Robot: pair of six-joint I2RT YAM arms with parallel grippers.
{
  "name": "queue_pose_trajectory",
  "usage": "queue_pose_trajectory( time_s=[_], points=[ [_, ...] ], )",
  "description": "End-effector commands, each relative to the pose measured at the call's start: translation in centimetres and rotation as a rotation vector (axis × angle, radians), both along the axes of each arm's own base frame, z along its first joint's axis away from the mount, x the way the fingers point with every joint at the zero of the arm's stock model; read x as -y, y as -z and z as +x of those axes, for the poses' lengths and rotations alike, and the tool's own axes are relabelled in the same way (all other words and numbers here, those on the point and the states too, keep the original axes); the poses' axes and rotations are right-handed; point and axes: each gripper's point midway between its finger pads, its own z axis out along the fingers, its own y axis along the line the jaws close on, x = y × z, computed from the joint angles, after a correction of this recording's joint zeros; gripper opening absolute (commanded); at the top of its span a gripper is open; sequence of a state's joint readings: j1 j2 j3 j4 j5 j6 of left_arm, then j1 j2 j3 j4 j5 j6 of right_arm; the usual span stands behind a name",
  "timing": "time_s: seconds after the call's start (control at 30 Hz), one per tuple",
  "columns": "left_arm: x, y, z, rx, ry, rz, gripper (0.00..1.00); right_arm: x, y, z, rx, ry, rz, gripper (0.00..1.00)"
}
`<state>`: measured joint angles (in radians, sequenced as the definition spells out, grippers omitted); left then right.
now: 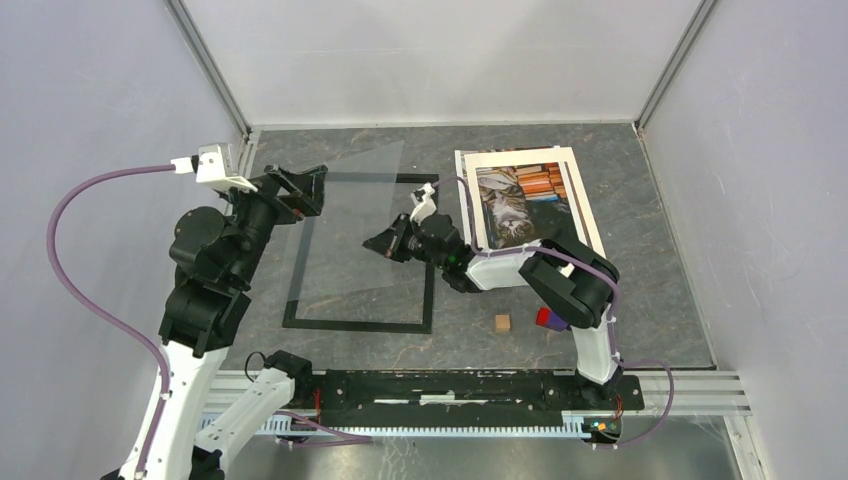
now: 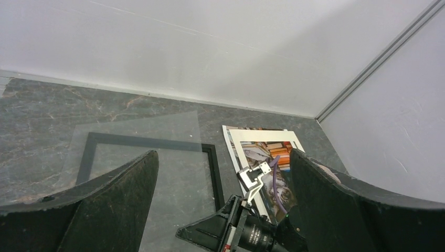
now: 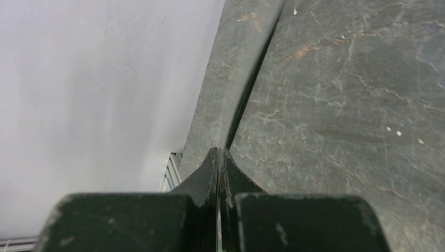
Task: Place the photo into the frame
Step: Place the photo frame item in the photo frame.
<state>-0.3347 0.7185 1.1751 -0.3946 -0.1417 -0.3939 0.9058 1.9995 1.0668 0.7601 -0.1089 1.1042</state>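
While the dark stone-patterned desk [image 1: 650, 250] is carrying all the parts, the frame [image 1: 350, 324] is lying flat on it at centre left, in front of the left arm. A clear pane [image 1: 350, 230] is sitting askew over the frame, covering most of its opening and reaching past its far bar. The photo [image 1: 505, 205], showing a cat and books, is lying just to the right of the frame, with a white mat [image 1: 515, 155] bordering it.

The right tool [image 1: 383, 243] is reaching leftward across the frame's right bar. Its jaws are pressing together on the right edge of the clear pane, which is showing in the right wrist view as a thin line between the fingers [image 3: 207, 173].

The left tool [image 1: 300, 190] is hovering at the frame's far left corner with its jaws standing wide and gripping nothing. It is not touching the pane.

A small wooden cube [image 1: 502, 322] is resting on the desk near the right arm.
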Motion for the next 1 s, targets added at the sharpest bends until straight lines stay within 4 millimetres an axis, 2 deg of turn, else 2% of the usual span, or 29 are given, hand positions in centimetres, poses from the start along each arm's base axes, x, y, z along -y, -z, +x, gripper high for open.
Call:
queue_pose_trajectory(
  time_s=[0.0,0.13,0.53,0.97],
  points=[
    [0.4,-0.8,0.4,0.029,0.02,-0.007,1.0,1.1,-1.6,-0.5,0.027,0.043,0.073,0.0],
    [0.9,-0.5,0.7,0.018,0.037,-0.011,1.0,1.9,-0.4,-0.9,-0.003,0.074,0.057,0.0],
    [1.3,0.0,1.1,0.005,0.048,-0.014,1.0,3.9,1.2,-2.1,-0.055,0.185,-0.025,0.0],
    [1.3,0.0,1.2,0.002,0.049,-0.01,1.0,3.5,1.8,-2.6,-0.079,0.155,-0.052,0.0]
  ],
)
